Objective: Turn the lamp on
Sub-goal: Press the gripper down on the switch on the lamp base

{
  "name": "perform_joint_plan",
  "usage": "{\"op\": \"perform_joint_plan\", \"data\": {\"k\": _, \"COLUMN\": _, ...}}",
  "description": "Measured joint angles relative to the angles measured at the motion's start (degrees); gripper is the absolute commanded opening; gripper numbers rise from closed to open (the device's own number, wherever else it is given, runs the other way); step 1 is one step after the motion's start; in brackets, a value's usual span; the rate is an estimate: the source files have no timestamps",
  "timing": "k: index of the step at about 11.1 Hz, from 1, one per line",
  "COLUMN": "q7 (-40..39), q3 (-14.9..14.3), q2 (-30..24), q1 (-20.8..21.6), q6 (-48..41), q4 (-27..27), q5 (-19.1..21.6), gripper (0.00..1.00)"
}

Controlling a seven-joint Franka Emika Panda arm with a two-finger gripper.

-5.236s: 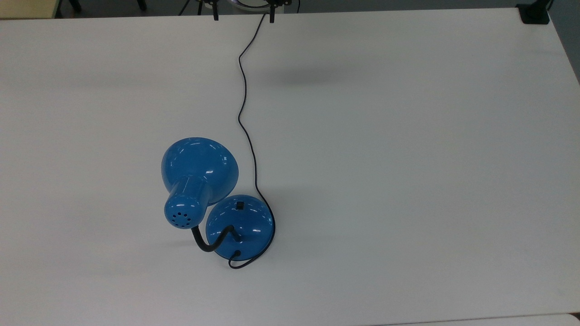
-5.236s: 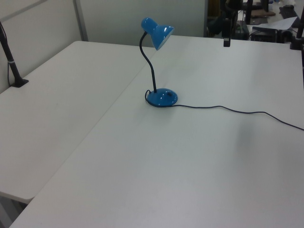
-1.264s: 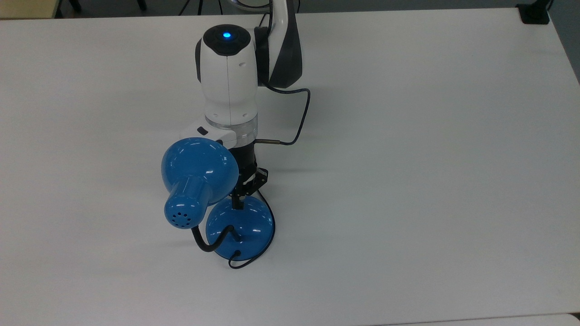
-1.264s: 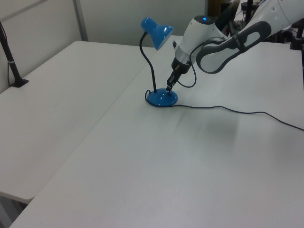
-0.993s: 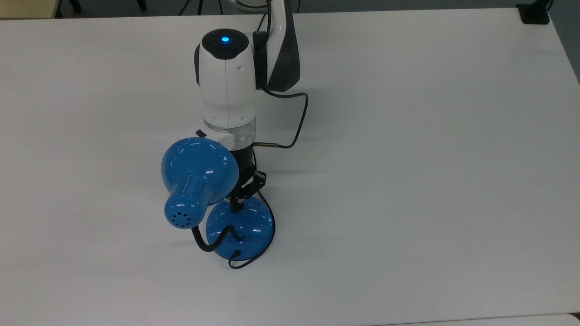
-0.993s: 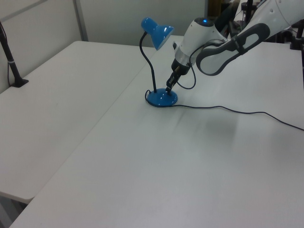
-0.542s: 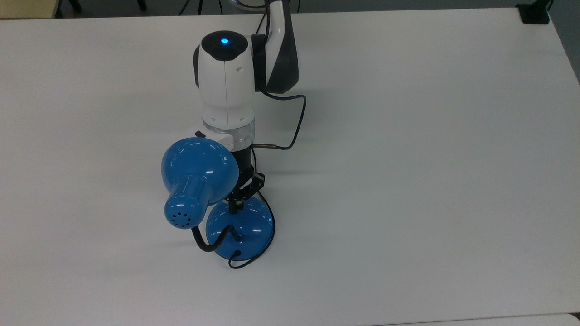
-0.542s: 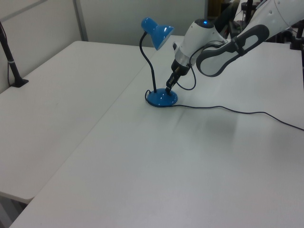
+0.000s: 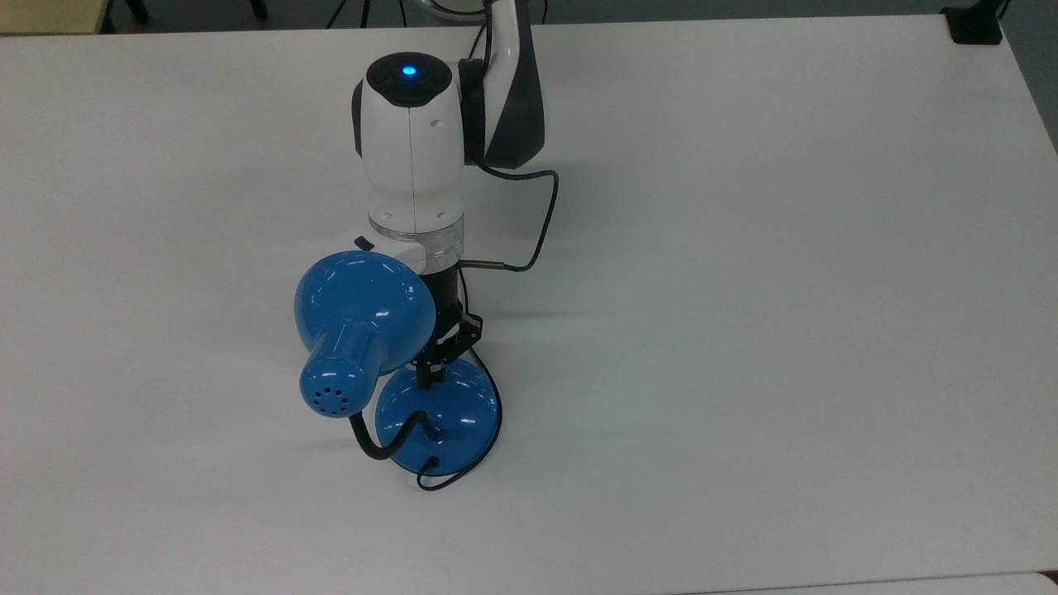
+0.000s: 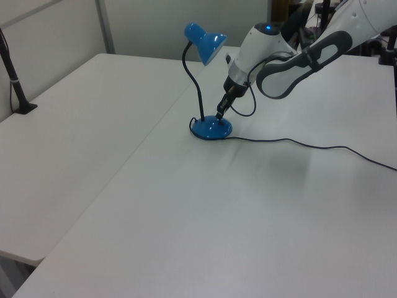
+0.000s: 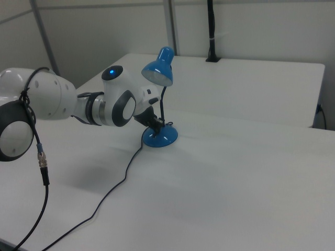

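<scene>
Top view gives you the lamp (image 9: pixel 364 330) standing on the white table (image 9: pixel 744 248), a little toward the top view's left of the middle. Its round blue base (image 9: pixel 450 413) sits flat on the table, the black neck (image 9: pixel 384 442) curls up from the base, and the blue shade (image 9: pixel 364 306) hangs over the table just beside the base, toward the top view's upper left.

You can see the gripper (image 9: pixel 431 376) reaching down at a slant, its tip set on the top of the base on the edge nearest the arm (image 9: pixel 413 140). The fingers look drawn together into one narrow dark point, with no gap that you can make out, and they clamp nothing.

In the left view the gripper (image 10: pixel 219 116) meets the base (image 10: pixel 211 128) from the left view's right, under the shade (image 10: pixel 206 40). The thin black cord (image 10: pixel 310 145) trails from the base across the table toward the left view's right edge.

In the right view the base (image 11: pixel 159 137) lies just past the wrist, and the cord (image 11: pixel 112 191) runs toward the right view's lower left. You cannot tell from the shade whether the bulb is lit.
</scene>
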Motion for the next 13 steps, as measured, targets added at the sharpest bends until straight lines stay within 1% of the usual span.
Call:
{"op": "perform_joint_plan", "data": {"k": 6, "q7": 0.0, "q3": 0.13, "q2": -0.83, "q1": 0.09, "q6": -3.22, "q4": -0.06, "q5": -0.03, "gripper": 0.0}}
{"op": "perform_joint_plan", "data": {"k": 13, "q7": 0.0, "q3": 0.49, "q2": -0.62, "q1": 0.27, "q6": -3.4, "q4": -0.4, "q5": -0.09, "gripper": 0.0}}
